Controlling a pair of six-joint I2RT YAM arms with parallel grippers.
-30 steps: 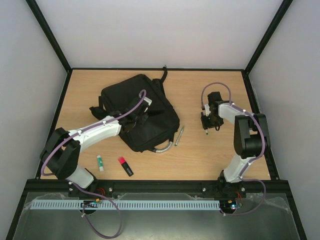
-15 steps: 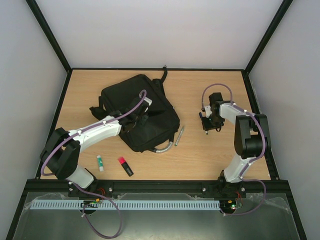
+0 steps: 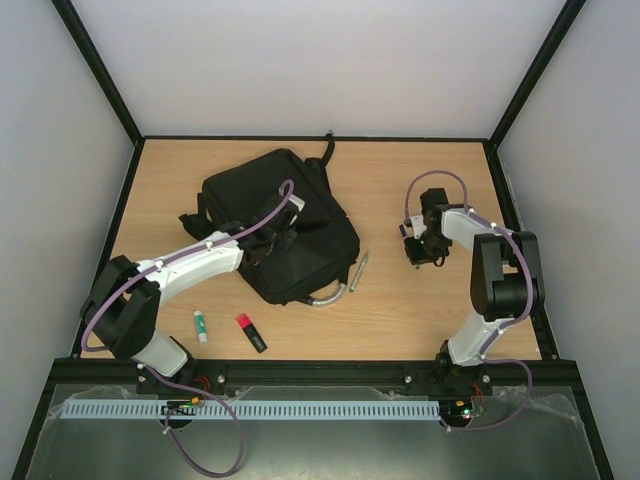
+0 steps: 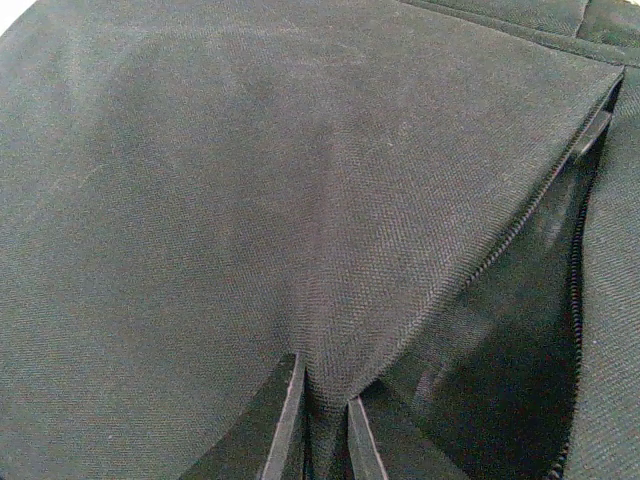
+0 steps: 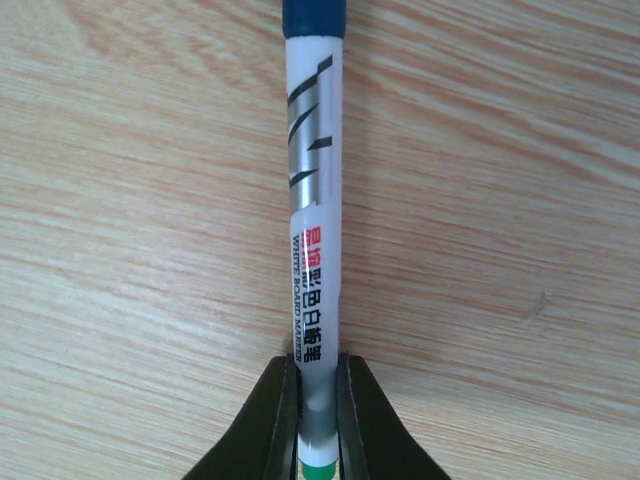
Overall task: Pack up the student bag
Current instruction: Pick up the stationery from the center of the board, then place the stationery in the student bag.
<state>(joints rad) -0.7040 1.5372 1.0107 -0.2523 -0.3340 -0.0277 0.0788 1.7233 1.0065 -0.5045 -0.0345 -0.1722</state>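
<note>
My left gripper [image 4: 325,425] is pinched narrow on a fold of black fabric beside the open zipper [image 4: 575,290] of the student bag [image 3: 240,190]. The bag lies left of centre in the top view, on the table [image 3: 430,310]. My right gripper [image 5: 318,410], right of centre, clamps a whiteboard marker [image 5: 315,200] over bare wood.

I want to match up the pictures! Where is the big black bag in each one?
Top external: the student bag lies left of centre on the table, under the left arm.
Left wrist: the bag's black fabric fills nearly the whole picture.
Right wrist: not in it; only a marker over the wood.
Shared landmark: the left gripper, pinching the bag's fabric, shows in the top external and left wrist views.
</note>
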